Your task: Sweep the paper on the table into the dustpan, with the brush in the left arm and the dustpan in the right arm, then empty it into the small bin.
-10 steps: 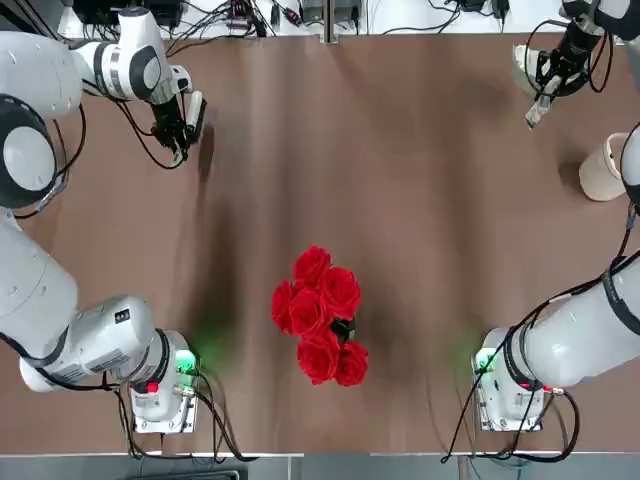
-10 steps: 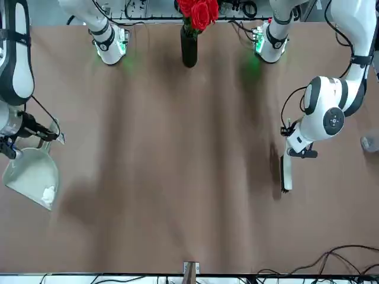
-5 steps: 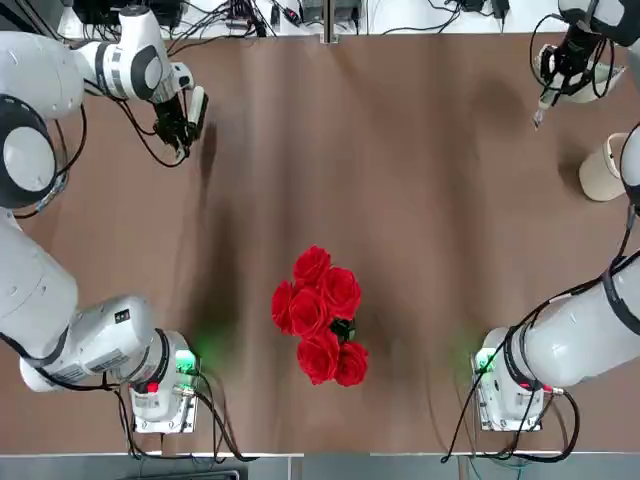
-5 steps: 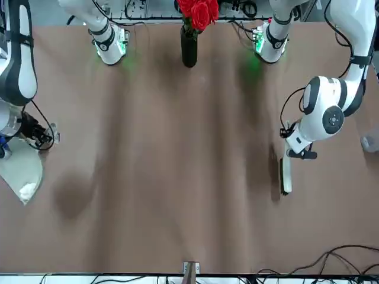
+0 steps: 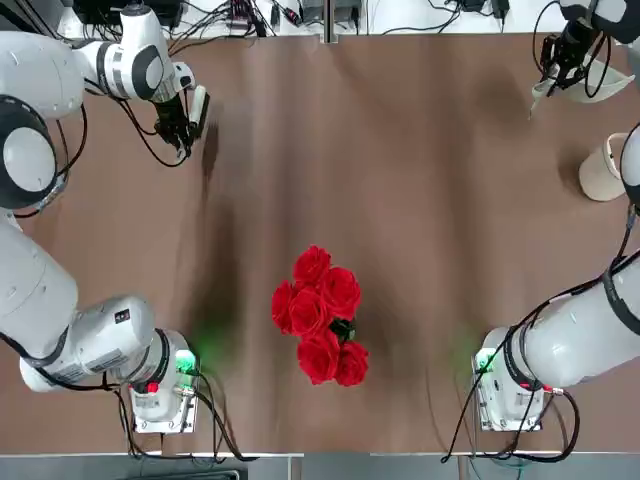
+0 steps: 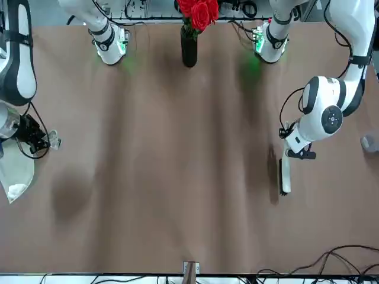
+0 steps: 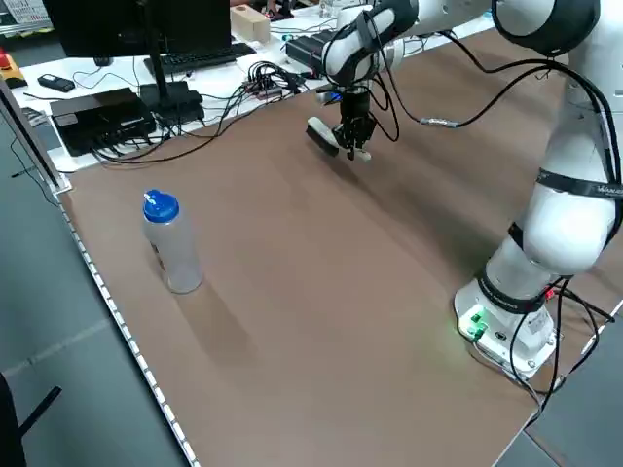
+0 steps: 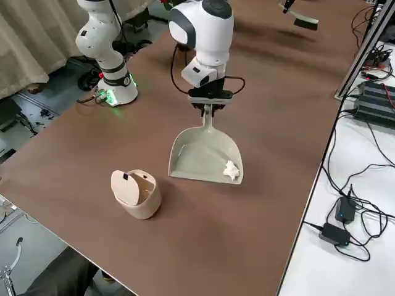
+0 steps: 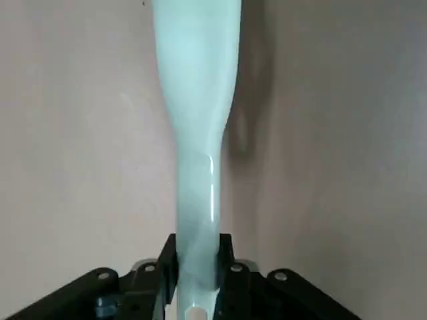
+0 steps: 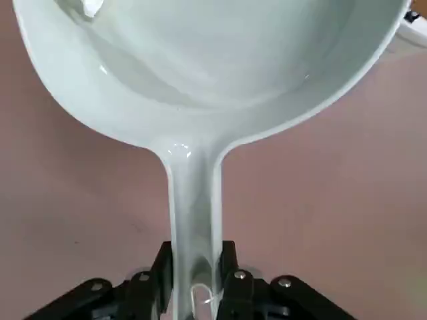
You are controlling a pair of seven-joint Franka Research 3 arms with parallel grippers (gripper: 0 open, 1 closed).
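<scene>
**Dustpan and brush held at opposite far corners of the table**

The right gripper (image 8: 208, 108) is clamped on the end of the handle of the dustpan (image 8: 203, 156); in the right wrist view its fingers (image 10: 160, 273) press both sides of that handle, and the scoop (image 10: 200, 60) extends straight away from them. In the right side view the long axis of the dustpan runs from the gripper toward the table's right edge, mouth pointing away from the gripper. The dustpan is at the far right corner of the table (image 5: 400, 200); in the front view part of the scoop is cut off by the picture's left edge. The paper (image 8: 231, 170), a small white wad, lies inside the scoop near its open lip, well apart from the fingers. The small bin (image 8: 136, 193) stands upright just beside the scoop, nearer the table's right edge, and apart from it.

The left gripper (image 6: 293, 152) is closed on the handle of the brush (image 6: 285, 176) at the far left of the table. In the left wrist view the fingers (image 9: 168, 257) grip the narrow handle end, and the brush body runs directly away from them. In the front view the brush's long axis points toward the far table edge, with its dark bristles along one side.

A vase of red roses (image 5: 322, 312) stands near the arms' bases, and a bottle with a blue cap (image 7: 168, 241) stands near the table's left edge.
</scene>
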